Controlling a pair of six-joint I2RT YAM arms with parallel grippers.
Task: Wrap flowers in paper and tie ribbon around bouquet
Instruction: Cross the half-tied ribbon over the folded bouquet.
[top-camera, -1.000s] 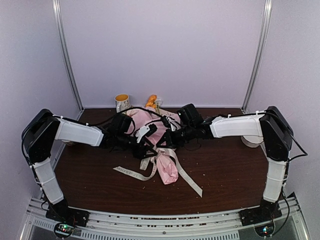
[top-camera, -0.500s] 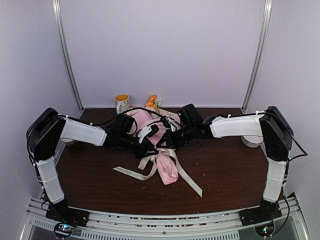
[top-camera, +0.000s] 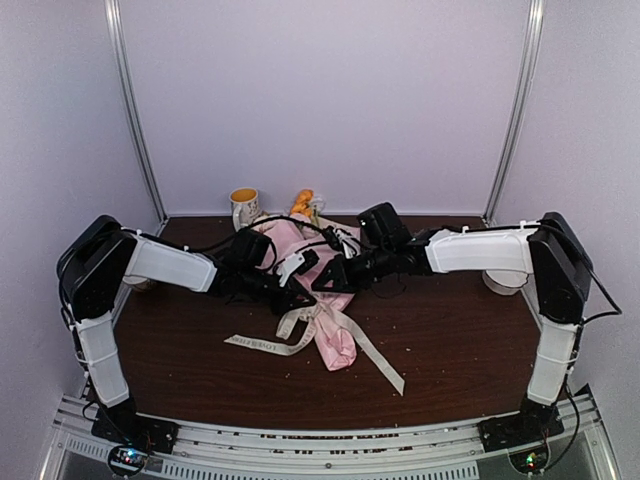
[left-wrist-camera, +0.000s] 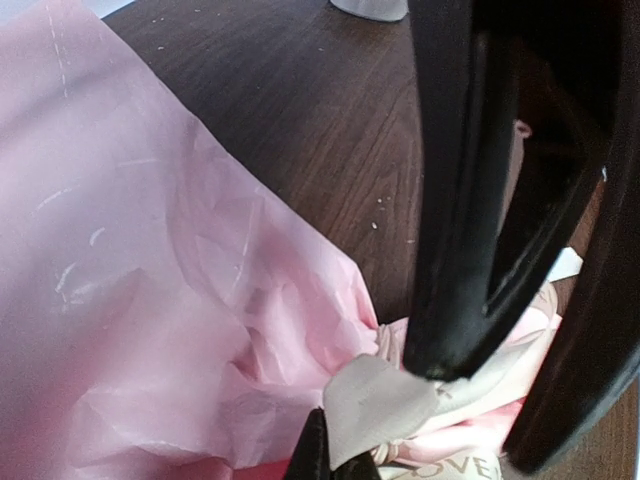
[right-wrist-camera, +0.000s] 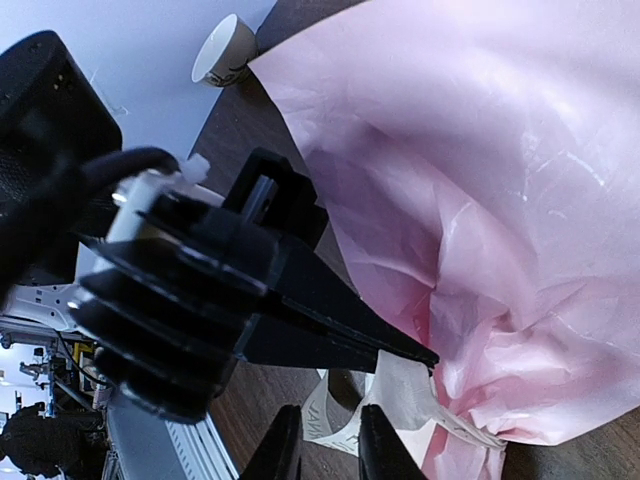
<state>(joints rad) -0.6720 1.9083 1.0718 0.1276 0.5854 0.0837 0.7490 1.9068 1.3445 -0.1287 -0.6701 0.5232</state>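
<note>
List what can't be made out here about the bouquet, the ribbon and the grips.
- Flowers: top view shows only orange ones; the paper hides the rest.
- Ribbon knot: top view, the left gripper and right gripper cover it.
- Left gripper's hold: left wrist view, bottom edge cuts its tips; pinch on ribbon unclear.
- Ribbon lettering: too small from above, cut off in left wrist view.

Dark brown wooden table (top-camera: 450, 350), pale specks (top-camera: 420, 322) scattered on it. Cream mug (top-camera: 243, 205), yellow inside, upright at far left. White round object (top-camera: 497, 283) at right edge, partly hidden.
</note>
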